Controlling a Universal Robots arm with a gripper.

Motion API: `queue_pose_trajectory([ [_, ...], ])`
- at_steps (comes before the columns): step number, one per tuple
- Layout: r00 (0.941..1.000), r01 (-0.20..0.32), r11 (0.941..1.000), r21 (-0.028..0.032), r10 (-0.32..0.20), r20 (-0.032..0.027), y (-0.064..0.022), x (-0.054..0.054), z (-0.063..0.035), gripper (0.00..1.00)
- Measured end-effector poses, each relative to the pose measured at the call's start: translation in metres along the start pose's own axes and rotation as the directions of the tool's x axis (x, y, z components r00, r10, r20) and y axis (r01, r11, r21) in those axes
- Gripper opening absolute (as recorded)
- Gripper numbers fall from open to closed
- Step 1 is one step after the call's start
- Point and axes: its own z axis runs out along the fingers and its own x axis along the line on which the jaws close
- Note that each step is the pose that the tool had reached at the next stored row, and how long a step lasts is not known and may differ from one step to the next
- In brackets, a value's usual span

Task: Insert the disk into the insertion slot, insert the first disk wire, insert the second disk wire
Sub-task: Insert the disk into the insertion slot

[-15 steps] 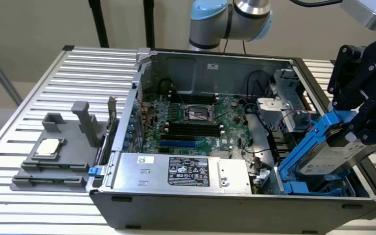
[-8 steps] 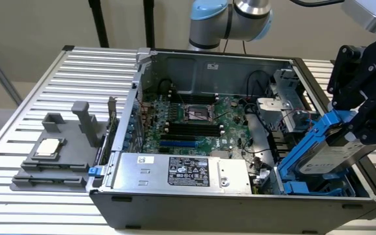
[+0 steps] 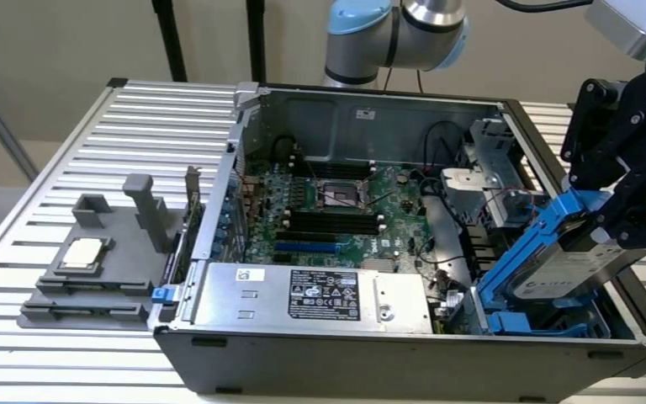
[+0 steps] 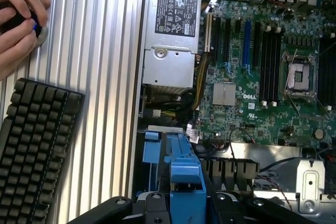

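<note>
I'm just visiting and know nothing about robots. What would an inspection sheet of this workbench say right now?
Surface: ribbed metal table, carrying an open computer case.
Job's things: disk in its blue carrier, tilted, lower end at the blue-railed slot, not lying flat in it.
Clutter: grey holder with a small silver chip; keyboard.
Grippers: gripper clamped on the disk.
Cables: yellow and black wires beside the silver power box.
Surroundings: a person's hand near the keyboard; beige wall behind.
</note>
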Motion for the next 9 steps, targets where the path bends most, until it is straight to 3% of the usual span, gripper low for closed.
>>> queue_pose_trajectory([
  [4, 1.0, 0.001, 1.0, -0.0001, -0.001, -0.0009, 0.0, 0.0, -0.0003, 0.33],
  [9, 1.0, 0.001, 1.0, -0.0005, -0.001, -0.008, 0.0, -0.0001, -0.0025, 0.33],
])
